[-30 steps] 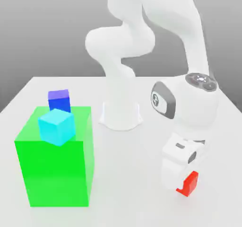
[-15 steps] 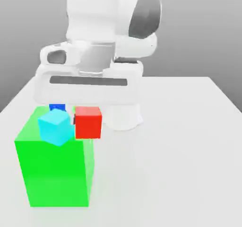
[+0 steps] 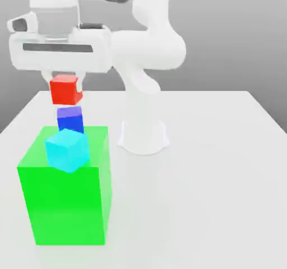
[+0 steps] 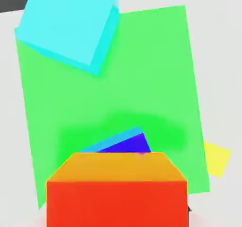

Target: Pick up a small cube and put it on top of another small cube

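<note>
The small red cube (image 3: 64, 90) hangs right under my gripper (image 3: 65, 84), just above the dark blue cube (image 3: 70, 122). A thin strip of the blue cube's top face still shows beneath it. The blue cube stands on the far part of the big green cube's (image 3: 67, 206) top. In the hand view the red cube (image 4: 116, 200) sits close in front and covers most of the blue cube (image 4: 126, 144), which peeks out behind it over the green top (image 4: 142, 89).
A light cyan cube (image 3: 67, 150) rests turned on the green cube's near edge, also seen as the cyan cube (image 4: 71, 25). The arm's white base (image 3: 143, 136) stands on the table at the exterior view's middle. A small yellow patch (image 4: 216, 159) lies beside the green cube.
The hand carried the red cube from low at the exterior view's right, across to the left and up, and now holds station over the blue cube.
</note>
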`<state>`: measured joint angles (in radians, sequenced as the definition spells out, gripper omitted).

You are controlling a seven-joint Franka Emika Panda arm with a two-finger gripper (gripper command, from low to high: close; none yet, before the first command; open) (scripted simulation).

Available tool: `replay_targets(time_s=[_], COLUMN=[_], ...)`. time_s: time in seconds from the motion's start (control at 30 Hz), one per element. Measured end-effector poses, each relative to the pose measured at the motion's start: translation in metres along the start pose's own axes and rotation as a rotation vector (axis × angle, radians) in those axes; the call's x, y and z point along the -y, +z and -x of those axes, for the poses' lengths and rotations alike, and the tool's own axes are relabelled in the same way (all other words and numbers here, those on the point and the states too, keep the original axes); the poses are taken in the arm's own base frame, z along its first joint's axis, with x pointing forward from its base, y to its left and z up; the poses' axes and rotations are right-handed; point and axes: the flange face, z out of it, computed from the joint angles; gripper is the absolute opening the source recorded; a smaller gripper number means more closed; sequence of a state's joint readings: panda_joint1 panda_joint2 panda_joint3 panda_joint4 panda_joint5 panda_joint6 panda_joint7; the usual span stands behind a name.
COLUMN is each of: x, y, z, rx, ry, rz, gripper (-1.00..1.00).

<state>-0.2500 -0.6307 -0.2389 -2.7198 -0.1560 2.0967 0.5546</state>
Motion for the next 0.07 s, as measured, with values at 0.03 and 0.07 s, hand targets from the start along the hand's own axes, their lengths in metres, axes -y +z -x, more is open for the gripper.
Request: replay_targets(time_s=[0.03,0.07], x=[0.0,0.0], y=[0.0,0.0], z=[0.0,0.0], rx=[0.0,0.0], ry=[0.0,0.0], rz=[0.0,0.0], gripper=[1.0,1.0])
